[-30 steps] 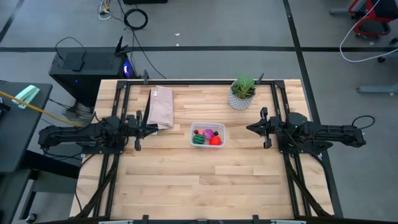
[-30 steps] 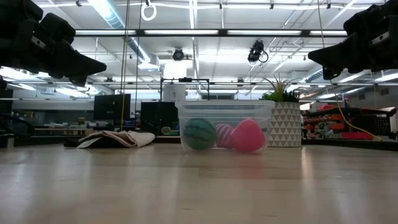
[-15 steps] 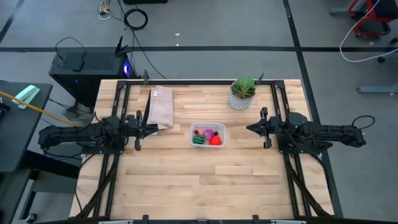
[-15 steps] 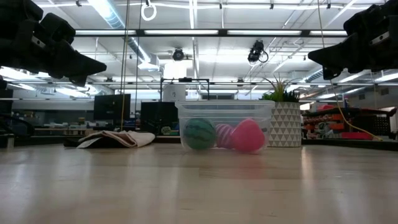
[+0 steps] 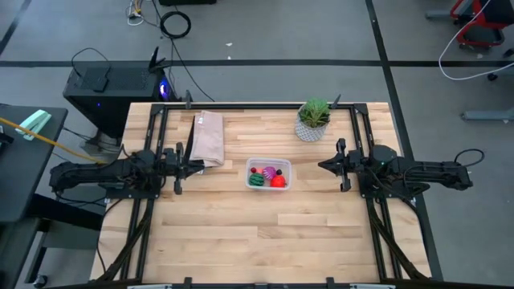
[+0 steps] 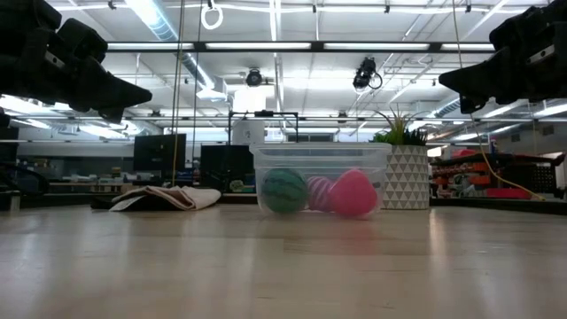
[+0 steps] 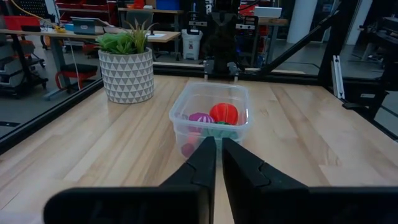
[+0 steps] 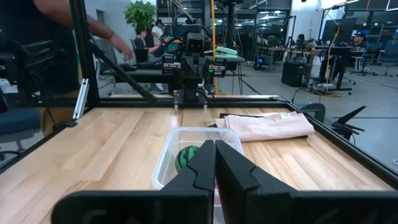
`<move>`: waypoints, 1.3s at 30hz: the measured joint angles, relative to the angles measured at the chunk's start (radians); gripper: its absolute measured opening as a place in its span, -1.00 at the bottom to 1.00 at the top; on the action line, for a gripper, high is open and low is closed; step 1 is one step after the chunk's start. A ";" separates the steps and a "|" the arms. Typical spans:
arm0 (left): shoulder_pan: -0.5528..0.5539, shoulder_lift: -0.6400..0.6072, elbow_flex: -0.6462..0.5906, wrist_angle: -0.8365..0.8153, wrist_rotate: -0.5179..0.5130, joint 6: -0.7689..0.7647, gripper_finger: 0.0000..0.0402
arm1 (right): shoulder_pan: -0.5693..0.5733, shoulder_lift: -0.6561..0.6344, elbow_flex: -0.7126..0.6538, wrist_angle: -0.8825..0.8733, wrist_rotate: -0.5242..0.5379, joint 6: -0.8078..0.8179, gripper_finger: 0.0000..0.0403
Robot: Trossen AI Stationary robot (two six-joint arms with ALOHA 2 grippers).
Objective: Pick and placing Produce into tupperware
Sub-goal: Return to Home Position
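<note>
The clear tupperware (image 5: 269, 174) stands on its flat base at mid-table and holds the produce: a green striped ball (image 6: 284, 190), a purple-pink ball (image 6: 320, 193), a red lumpy piece (image 6: 353, 193) and small bits. My left gripper (image 5: 201, 166) hovers above the table left of the tub, shut and empty. My right gripper (image 5: 323, 166) hovers to the tub's right, shut and empty too. The left wrist view shows the tub (image 7: 211, 118) past the shut fingers (image 7: 219, 158); the right wrist view shows it (image 8: 186, 152) from the other side.
A folded pink cloth (image 5: 208, 138) lies flat toward the far left, close to the left gripper. A potted plant in a white patterned pot (image 5: 312, 120) stands at the far right. Bare wood stretches across the near half (image 5: 265, 233). People show in the room beyond (image 8: 112, 37).
</note>
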 joint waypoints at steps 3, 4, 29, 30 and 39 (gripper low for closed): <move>0.000 0.000 0.000 0.000 0.000 0.000 -0.86 | 0.000 0.000 0.000 0.000 0.000 0.000 -0.91; 0.000 0.000 0.000 0.000 0.000 0.000 -0.87 | 0.000 0.000 0.000 0.000 0.000 0.000 -0.91; 0.000 0.000 0.000 0.000 0.000 0.000 -0.88 | 0.000 0.000 0.000 0.000 0.000 0.000 -0.91; 0.000 0.000 0.000 0.000 0.000 0.000 -0.88 | 0.000 0.000 0.000 0.000 0.000 0.000 -0.91; 0.000 0.000 0.000 0.000 0.000 0.000 -0.82 | 0.000 0.000 0.000 0.000 0.000 -0.001 -0.91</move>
